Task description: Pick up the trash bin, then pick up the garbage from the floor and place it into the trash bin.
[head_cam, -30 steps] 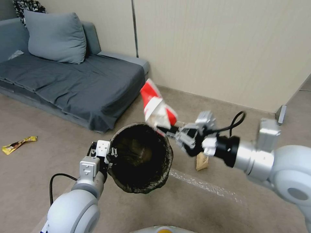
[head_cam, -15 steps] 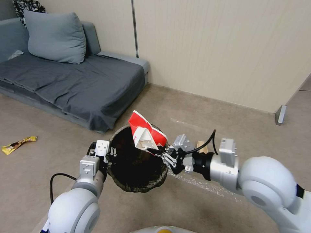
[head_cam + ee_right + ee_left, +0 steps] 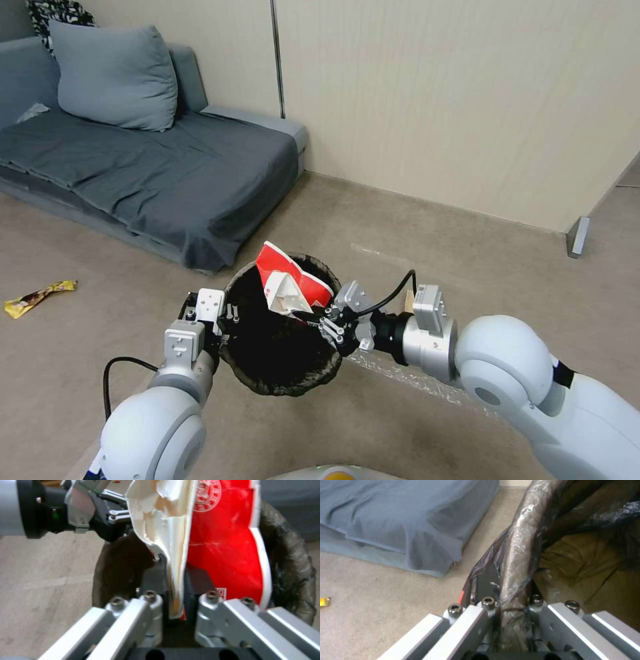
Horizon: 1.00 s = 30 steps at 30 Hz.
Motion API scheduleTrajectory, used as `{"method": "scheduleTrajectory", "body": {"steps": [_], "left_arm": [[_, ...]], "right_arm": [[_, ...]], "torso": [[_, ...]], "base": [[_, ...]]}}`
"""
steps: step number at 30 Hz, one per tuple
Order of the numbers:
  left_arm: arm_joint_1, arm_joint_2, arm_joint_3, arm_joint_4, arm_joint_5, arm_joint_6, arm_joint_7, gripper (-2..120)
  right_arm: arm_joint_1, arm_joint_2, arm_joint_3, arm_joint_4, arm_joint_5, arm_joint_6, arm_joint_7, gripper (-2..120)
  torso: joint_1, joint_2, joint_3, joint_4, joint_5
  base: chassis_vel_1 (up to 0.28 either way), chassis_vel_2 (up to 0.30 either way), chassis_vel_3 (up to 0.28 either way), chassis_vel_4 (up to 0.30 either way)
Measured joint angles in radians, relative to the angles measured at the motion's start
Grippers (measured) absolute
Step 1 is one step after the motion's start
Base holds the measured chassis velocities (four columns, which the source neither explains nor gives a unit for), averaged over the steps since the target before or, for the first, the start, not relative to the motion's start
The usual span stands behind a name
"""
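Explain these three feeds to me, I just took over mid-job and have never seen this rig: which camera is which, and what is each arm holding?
The wide picture comes from the robot's head, looking down at its two white arms. The other two come from cameras on each wrist, looking along the metal fingers.

The left gripper is shut on the rim of the trash bin, a round bin lined with a crinkled dark bag; the left wrist view shows that rim pinched between its fingers.

The right gripper is starting to open on a crushed red-and-white packet, held over the bin's mouth and partly inside it. The right wrist view shows the packet close up.

On the carpet, a yellow wrapper lies to the left and a small brown piece sits behind the right wrist. A grey sofa stands at the back.
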<state>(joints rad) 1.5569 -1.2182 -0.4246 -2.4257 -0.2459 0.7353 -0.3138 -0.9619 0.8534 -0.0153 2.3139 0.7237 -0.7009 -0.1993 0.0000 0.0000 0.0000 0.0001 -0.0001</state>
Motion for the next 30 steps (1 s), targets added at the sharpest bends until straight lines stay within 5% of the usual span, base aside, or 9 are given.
{"method": "scheduleTrajectory", "body": {"steps": [23, 30], "left_arm": [[-0.005, 0.002, -0.002, 0.004, -0.004, 0.000, 0.000, 0], [-0.006, 0.004, -0.003, 0.004, -0.006, 0.000, 0.000, 0]], "right_arm": [[-0.024, 0.013, 0.017, -0.033, -0.009, 0.010, 0.029, 96], [-0.058, 0.051, 0.167, -0.026, -0.087, 0.058, 0.051, 100]], "torso": [[0.000, 0.000, 0.000, -0.0001, 0.0001], [0.000, 0.000, 0.000, 0.0000, 0.0000]], "base": [[0.000, 0.000, 0.000, 0.000], [0.000, 0.000, 0.000, 0.000]]}}
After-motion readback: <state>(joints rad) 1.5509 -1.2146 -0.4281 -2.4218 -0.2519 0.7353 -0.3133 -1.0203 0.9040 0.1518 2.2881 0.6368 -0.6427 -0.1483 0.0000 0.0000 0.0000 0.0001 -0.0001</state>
